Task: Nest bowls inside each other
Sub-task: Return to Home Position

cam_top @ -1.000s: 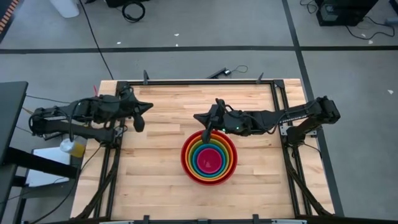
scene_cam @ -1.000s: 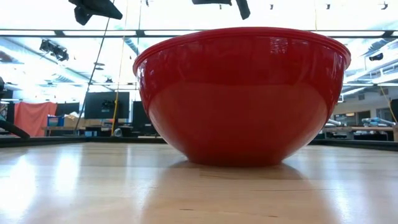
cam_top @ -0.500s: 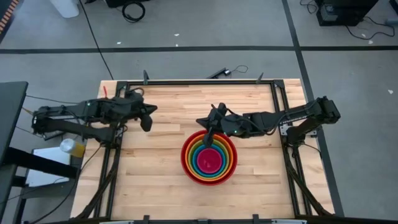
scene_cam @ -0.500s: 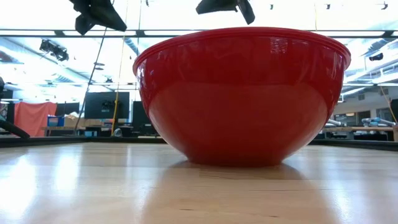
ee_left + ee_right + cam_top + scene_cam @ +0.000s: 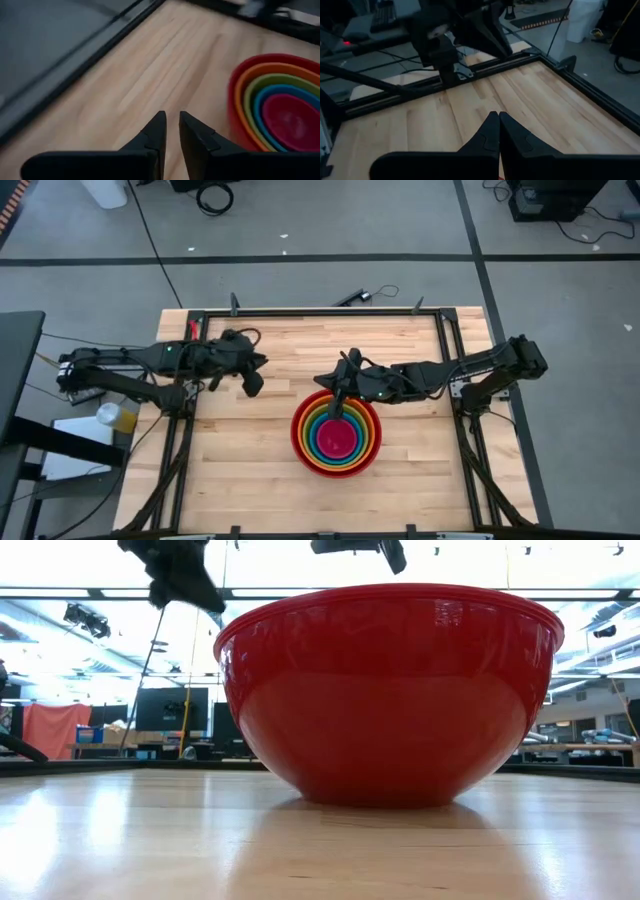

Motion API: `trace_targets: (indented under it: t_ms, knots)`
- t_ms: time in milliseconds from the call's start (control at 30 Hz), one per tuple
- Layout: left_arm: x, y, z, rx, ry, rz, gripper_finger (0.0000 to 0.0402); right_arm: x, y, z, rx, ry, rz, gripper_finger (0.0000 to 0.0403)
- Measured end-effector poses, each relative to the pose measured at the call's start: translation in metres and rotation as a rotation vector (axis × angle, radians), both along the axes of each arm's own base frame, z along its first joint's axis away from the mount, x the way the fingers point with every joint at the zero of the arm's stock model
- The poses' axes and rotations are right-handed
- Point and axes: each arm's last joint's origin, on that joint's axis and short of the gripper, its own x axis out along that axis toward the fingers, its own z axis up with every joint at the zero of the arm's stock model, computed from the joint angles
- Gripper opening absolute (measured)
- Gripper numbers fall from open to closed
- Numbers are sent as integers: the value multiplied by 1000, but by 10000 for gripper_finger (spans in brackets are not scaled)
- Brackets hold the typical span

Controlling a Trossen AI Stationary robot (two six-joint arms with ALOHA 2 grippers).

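Five bowls sit nested on the wooden table, right of its middle. The red bowl [image 5: 297,436] is outermost, then orange, lime green and blue, with the magenta bowl [image 5: 338,438] innermost. The low view shows the red bowl [image 5: 390,700] resting on its base. My right gripper [image 5: 337,402] hangs shut above the stack's far rim, clear of it [image 5: 388,552]. My left gripper [image 5: 253,383] hovers over bare wood left of the stack. Its fingers [image 5: 170,122] stand a narrow gap apart with nothing between them, and the bowls [image 5: 280,107] show beside them.
A black metal frame [image 5: 330,313] runs around the tabletop. Bare wood lies left of the bowls [image 5: 240,450] and toward the near edge. A small bottle-like thing [image 5: 118,416] stands off the table at the left. A cable [image 5: 365,295] lies behind the far edge.
My left gripper has moved toward the table's right edge, closer to the bowl stack, and has sunk a little. The bowls have not moved.
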Motion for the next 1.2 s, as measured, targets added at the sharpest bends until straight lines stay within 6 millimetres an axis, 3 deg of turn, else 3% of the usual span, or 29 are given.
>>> trace_targets:
  t_ms: [133, 267, 433, 567, 700, 900, 1067, 1200]
  knots:
    - [-9, -6, 25, 135, -84, -137, 39, -8, 2, 7, 30, 4, 77, 5]
    - [-52, -5, 46, 228, -232, -52, 21, -33, 0, 18, 29, 99, 177, 5]
    - [-118, -3, 28, 245, -365, -9, 6, -72, -3, 37, -13, 127, 211, 5]
    - [-146, -4, 8, 126, -551, 11, 3, -101, -4, 36, -31, 46, 238, 4]
    - [-151, -5, -6, 92, -693, -15, 13, -129, -6, 12, -11, -107, 283, 4]
    - [-131, -8, -45, 104, -593, -150, 10, -158, -10, -41, 44, -442, 358, 4]
    - [-120, -10, -57, 166, -612, -220, 3, -174, -19, -77, 58, -486, 345, 4]
    - [-119, -10, -57, 242, -605, -238, 3, -189, -26, -93, 62, -496, 338, 5]
